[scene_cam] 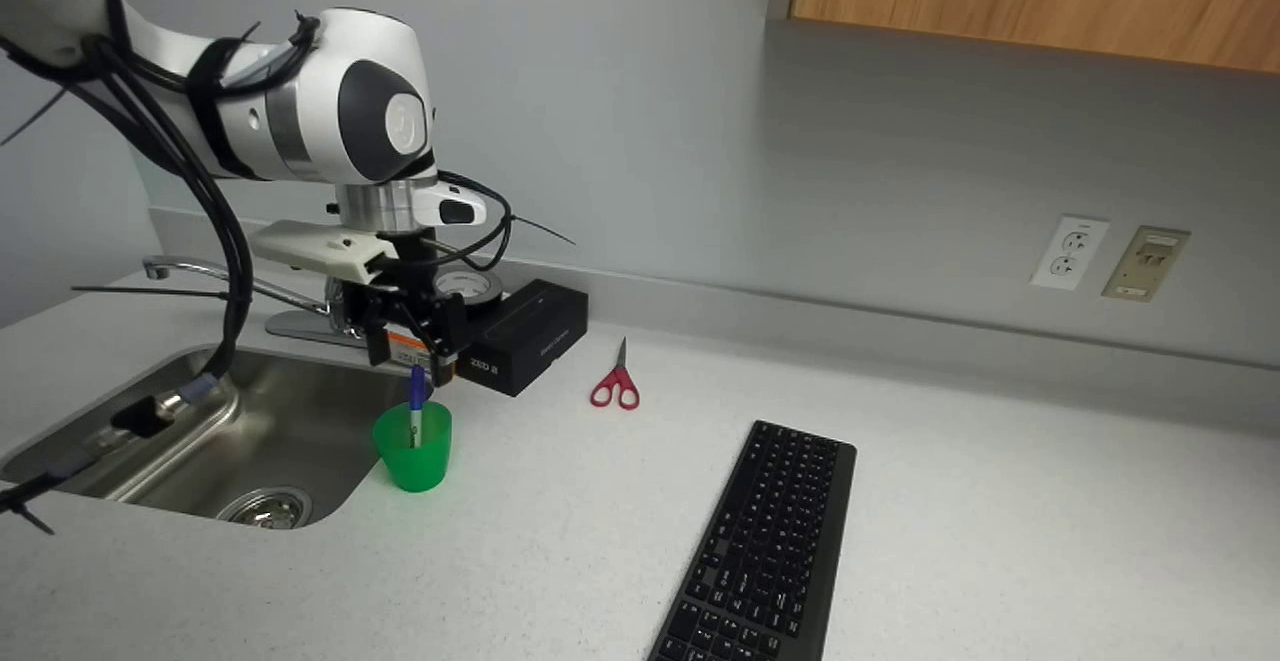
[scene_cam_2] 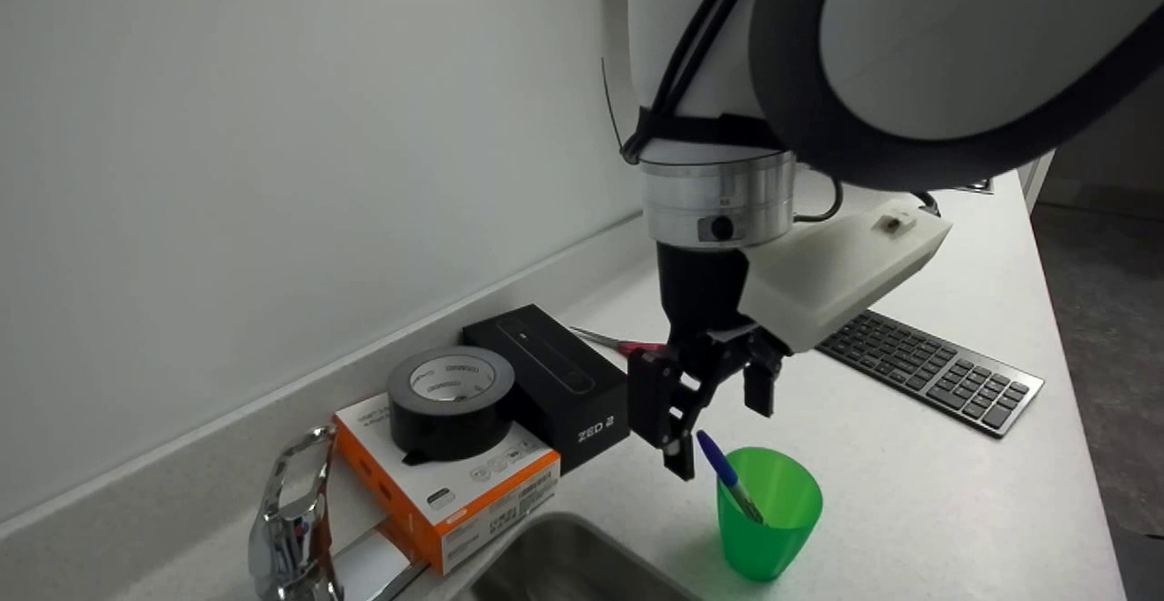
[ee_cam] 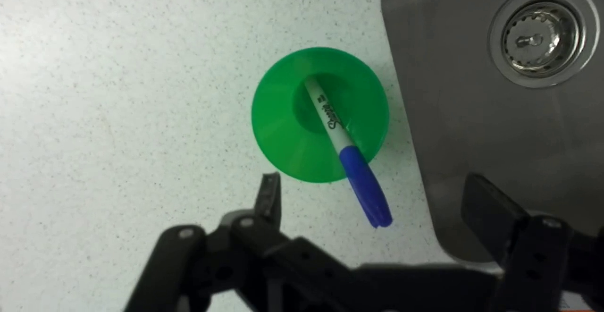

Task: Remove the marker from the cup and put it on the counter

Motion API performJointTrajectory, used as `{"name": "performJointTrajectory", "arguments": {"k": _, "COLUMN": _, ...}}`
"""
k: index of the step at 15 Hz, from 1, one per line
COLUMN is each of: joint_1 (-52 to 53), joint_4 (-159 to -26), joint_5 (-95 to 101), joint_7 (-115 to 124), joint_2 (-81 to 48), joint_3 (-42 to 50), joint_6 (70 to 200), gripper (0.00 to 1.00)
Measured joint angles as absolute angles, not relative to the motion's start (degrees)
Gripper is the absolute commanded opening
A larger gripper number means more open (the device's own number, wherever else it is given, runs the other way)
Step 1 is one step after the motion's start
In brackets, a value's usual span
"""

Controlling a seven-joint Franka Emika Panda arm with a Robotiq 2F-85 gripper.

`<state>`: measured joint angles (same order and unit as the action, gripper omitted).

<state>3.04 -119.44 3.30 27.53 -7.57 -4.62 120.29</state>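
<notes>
the black two-fingered gripper (ee_cam: 373, 178) hangs above and to one side of the cup, its fingers (ee_cam: 490, 213) spread well apart with nothing held between them. nearest to it is the slim, blue-capped, white-barrelled marker (ee_cam: 347, 149), which stands tilted inside the small, bright green, tapered plastic cup (ee_cam: 288, 118), its blue cap (ee_cam: 365, 187) leaning out over the rim.

i'd expect the marker to be light, stiff and hard to break, with a smooth skin that could slide or roll in a loose pinch. the cap, clear of the rim, looks the best place to take hold. it might slip off if not pressed on firmly. the cup, probably light too, could drag or tip, and it is just beside the stainless steel sink (ee_cam: 448, 128). around both spreads the light grey speckled countertop (ee_cam: 141, 113), where the marker should end up.

how far the fingertips are above the cap is hard to judge, and whether the marker's lower end touches the cup's floor i can't tell. the wrist view cuts off the gripper's base. the red-handled steel scissors (scene_cam_2: 627, 345) are partly hidden behind the gripper in an exterior view; the flat black keyboard (scene_cam: 755, 551) runs off the bottom in an exterior view.
</notes>
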Motion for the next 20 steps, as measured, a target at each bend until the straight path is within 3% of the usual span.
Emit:
{"name": "performJointTrajectory", "arguments": {"k": 9, "joint_1": 4.5, "joint_4": -117.2, "joint_5": 4.5, "joint_7": 28.9, "joint_2": -9.8, "joint_3": -4.0, "joint_6": 119.9, "gripper": 0.03}}
{"name": "performJointTrajectory", "arguments": {"k": 20, "joint_1": 3.0, "joint_4": -119.0, "joint_5": 5.0, "joint_7": 23.3, "joint_2": 2.9, "joint_3": -1.3, "joint_6": 109.1, "gripper": 0.03}}
